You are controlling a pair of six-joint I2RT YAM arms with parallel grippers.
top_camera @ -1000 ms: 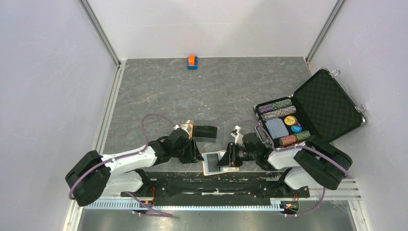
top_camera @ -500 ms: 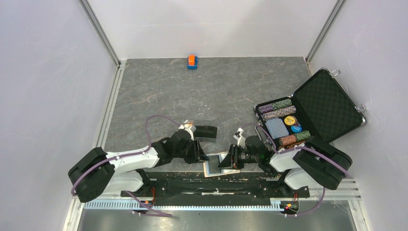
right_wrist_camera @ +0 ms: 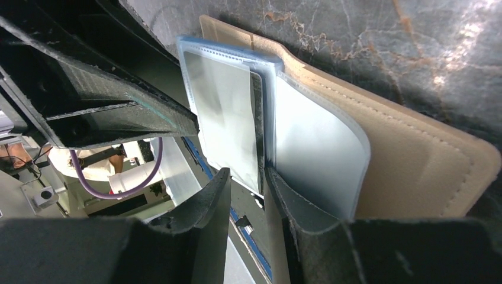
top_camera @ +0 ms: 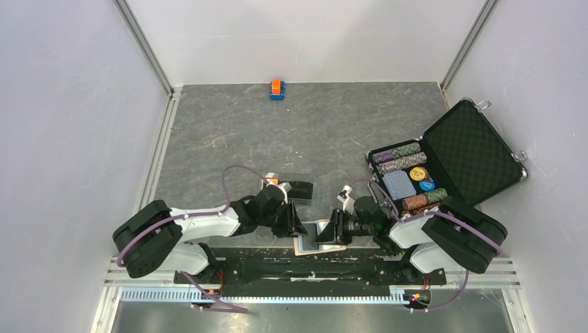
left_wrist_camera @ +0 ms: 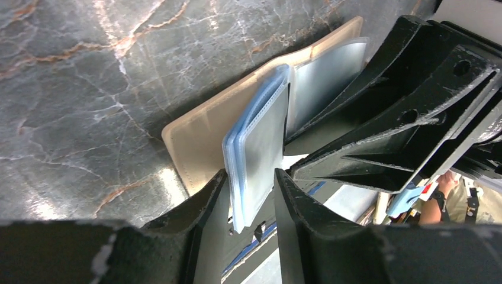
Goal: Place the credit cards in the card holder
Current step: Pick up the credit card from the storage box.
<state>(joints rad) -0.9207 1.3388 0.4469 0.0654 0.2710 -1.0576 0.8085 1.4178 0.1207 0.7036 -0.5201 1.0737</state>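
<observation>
Left gripper [left_wrist_camera: 251, 174] has come right to the card holder [left_wrist_camera: 195, 127], facing right gripper [right_wrist_camera: 247, 173]; both straddle its upright sleeves [left_wrist_camera: 260, 124], whether clamped I cannot tell. Credit cards [top_camera: 298, 189] lie beyond, nearer left.

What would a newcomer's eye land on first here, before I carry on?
Both arms converge on the open tan card holder at the table's near edge. The left gripper has its upright clear sleeves between its part-open fingers, and the right gripper has its fingers either side of the same bundle. On the right, a black foam-lined case stands open, with rows of poker chips in it.
</observation>
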